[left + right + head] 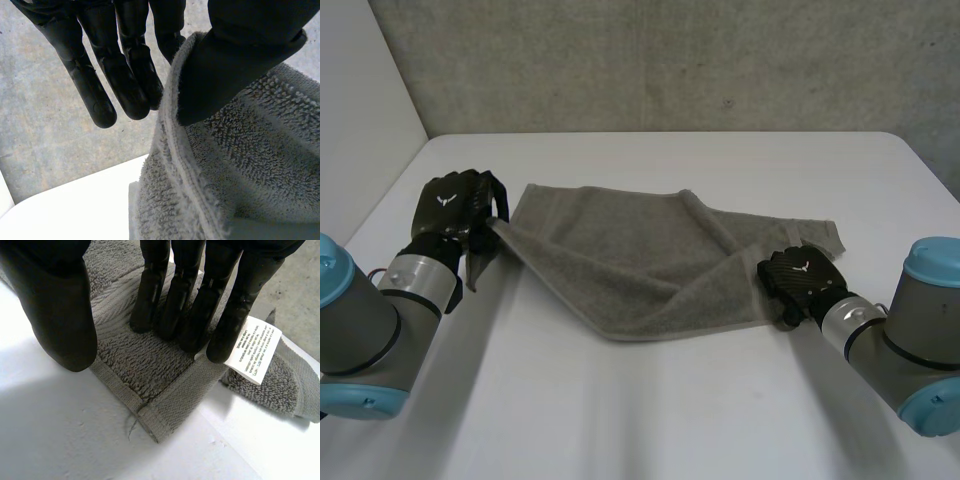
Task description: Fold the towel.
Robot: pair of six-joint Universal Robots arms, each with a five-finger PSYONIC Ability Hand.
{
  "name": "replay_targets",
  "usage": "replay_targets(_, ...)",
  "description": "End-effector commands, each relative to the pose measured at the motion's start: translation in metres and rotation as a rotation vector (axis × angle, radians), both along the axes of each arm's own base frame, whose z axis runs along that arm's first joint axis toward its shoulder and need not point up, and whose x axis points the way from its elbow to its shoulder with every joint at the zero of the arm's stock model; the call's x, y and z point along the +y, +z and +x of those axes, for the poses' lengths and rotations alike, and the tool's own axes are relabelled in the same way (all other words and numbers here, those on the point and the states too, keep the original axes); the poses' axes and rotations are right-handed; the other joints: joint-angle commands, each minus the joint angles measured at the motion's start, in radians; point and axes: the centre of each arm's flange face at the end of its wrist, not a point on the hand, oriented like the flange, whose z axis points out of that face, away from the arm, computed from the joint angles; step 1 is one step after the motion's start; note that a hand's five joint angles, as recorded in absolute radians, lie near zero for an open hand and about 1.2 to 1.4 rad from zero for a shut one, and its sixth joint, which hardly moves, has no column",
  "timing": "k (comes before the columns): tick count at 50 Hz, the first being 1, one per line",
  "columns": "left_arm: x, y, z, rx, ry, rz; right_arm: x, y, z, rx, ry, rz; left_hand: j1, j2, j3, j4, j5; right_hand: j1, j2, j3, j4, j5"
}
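A grey towel [620, 260] lies crumpled and partly doubled over on the white table [660, 410]. My left hand [450, 205] holds the towel's left corner lifted off the table. In the left wrist view the thumb [225, 65] presses the hemmed edge of the towel [240, 170] while the fingers [100, 75] stretch straight past it. My right hand [802, 280] is on the towel's near right corner. There its fingers [200, 305] rest straight on the towel [145, 370], and the thumb [60, 305] hangs beside the hem over bare table. A white label [252, 350] sticks out by the fingertips.
A grey concrete wall [670, 60] stands behind the table's far edge, and a white wall [360, 100] borders the left side. Bare tabletop stretches in front of the towel between my two arms.
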Motion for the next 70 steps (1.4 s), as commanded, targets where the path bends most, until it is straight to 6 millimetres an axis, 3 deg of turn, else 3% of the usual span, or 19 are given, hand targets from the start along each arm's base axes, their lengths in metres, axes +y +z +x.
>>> replay_targets(1, 0.001, 0.000, 0.000, 0.000, -0.001, 0.001, -0.003, -0.005, 0.002, 0.004, 0.005, 0.003, 0.208, 0.179, 0.180, 0.178, 0.196, 0.019, 0.021, 0.023, 0.028, 0.086)
replay_targets(12, 0.000, 0.000, 0.000, 0.000, 0.000, 0.001, -0.006, -0.006, 0.001, 0.005, 0.003, -0.007, 0.208, 0.179, 0.180, 0.178, 0.196, 0.136, 0.138, 0.141, 0.145, 0.203)
replay_targets(56, 0.001, 0.000, 0.000, 0.000, -0.002, 0.001, -0.014, 0.003, 0.006, 0.000, -0.005, -0.050, 0.208, 0.179, 0.180, 0.178, 0.196, 0.131, 0.132, 0.135, 0.139, 0.197)
replay_targets(58, 0.001, 0.000, 0.000, 0.000, -0.002, 0.001, -0.015, 0.003, 0.005, 0.000, -0.006, -0.051, 0.208, 0.179, 0.180, 0.178, 0.196, 0.334, 0.336, 0.339, 0.343, 0.401)
replay_targets(62, 0.001, 0.000, -0.001, 0.000, -0.003, 0.001, -0.017, 0.004, 0.002, -0.001, -0.017, -0.052, 0.208, 0.179, 0.180, 0.178, 0.196, 0.400, 0.401, 0.404, 0.408, 0.466)
replay_targets(65, 0.001, 0.000, -0.001, 0.000, -0.005, 0.001, -0.018, 0.017, 0.000, -0.028, -0.029, -0.070, 0.208, 0.179, 0.180, 0.178, 0.196, 0.400, 0.401, 0.404, 0.408, 0.466)
replay_targets(66, 0.001, 0.001, -0.001, 0.000, -0.005, -0.002, -0.017, 0.039, -0.002, -0.049, -0.033, -0.120, 0.208, 0.179, 0.180, 0.178, 0.196, 0.400, 0.401, 0.404, 0.408, 0.466)
replay_targets(67, 0.001, 0.001, -0.001, 0.000, -0.005, -0.002, -0.017, 0.040, -0.002, -0.049, -0.033, -0.121, 0.208, 0.179, 0.180, 0.178, 0.196, 0.400, 0.401, 0.404, 0.408, 0.466)
replay_targets(69, 0.004, 0.005, -0.002, 0.000, -0.009, -0.007, -0.017, 0.095, -0.013, -0.123, -0.069, -0.234, 0.208, 0.179, 0.180, 0.178, 0.196, 0.400, 0.401, 0.404, 0.408, 0.466)
replay_targets(70, 0.004, 0.005, -0.002, 0.000, -0.009, -0.007, -0.017, 0.095, -0.013, -0.123, -0.069, -0.235, 0.208, 0.179, 0.180, 0.178, 0.196, 0.400, 0.401, 0.404, 0.408, 0.466)
